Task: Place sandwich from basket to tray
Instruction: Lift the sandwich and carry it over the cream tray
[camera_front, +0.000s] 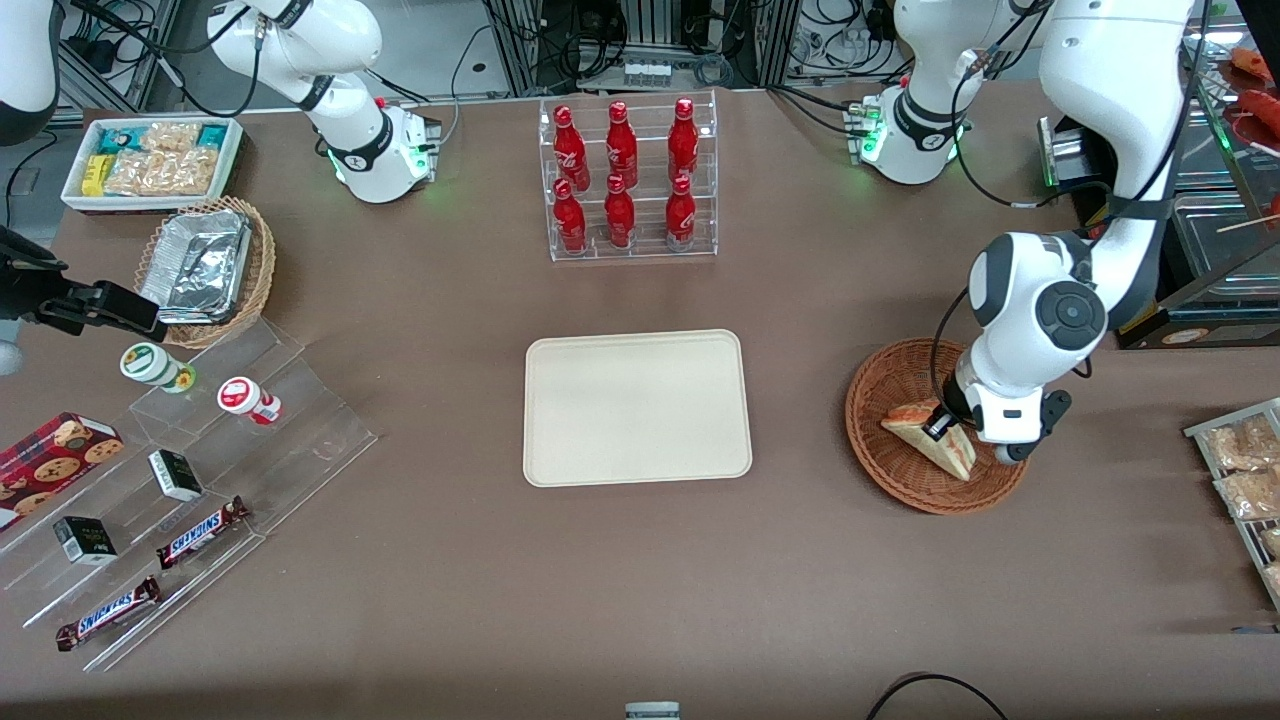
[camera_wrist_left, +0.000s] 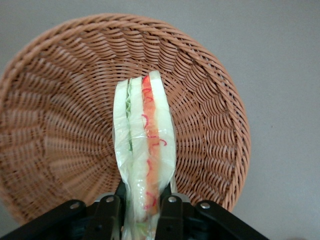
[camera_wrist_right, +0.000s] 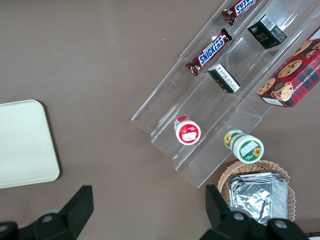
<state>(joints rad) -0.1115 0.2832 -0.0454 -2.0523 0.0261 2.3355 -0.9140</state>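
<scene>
End effector (camera_front: 945, 428) in basket (camera_front: 880, 440); bare table btwn it & tray (camera_front: 637, 407), bottle rack (camera_front: 632, 180) well apart.

White glossy left arm (camera_front: 1040, 320), dark round joint cap, black cable; gripper (camera_front: 945, 425) over basket, black fingers (camera_wrist_left: 107, 217), silver screws.

In the front view the working arm's wrist covers the gripper (camera_front: 942, 424) almost wholly, along with part of the basket (camera_front: 890, 470) and the upper end of the sandwich (camera_front: 930, 440). In the left wrist view the picture's edge cuts off the sandwich's gripped end, and the basket rim runs out of frame too. The tray (camera_wrist_right: 25, 145) is cropped in the right wrist view.
</scene>
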